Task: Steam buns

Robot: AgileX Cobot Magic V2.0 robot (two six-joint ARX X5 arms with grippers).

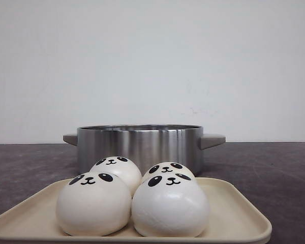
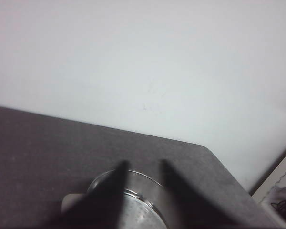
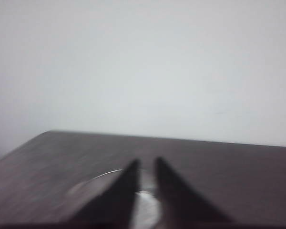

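Note:
Several round white buns with black panda faces sit close together on a beige tray [image 1: 234, 213] at the front of the table: two in front [image 1: 94, 203] [image 1: 169, 206] and two behind [image 1: 116, 170] [image 1: 168, 169]. Neither gripper shows in the front view. My left gripper [image 2: 143, 164] is open and empty, held back from the steel pot [image 2: 145, 210]. In its own blurred view, my right gripper [image 3: 146, 162] has its fingers a little apart with nothing between them, also back from the pot [image 3: 145, 210].
The steel pot [image 1: 142, 145], lidless and with two side handles, stands right behind the tray on the dark tabletop [image 1: 274, 168]. A white wall rises behind the table. The table's far corner [image 2: 209, 150] shows in the left wrist view.

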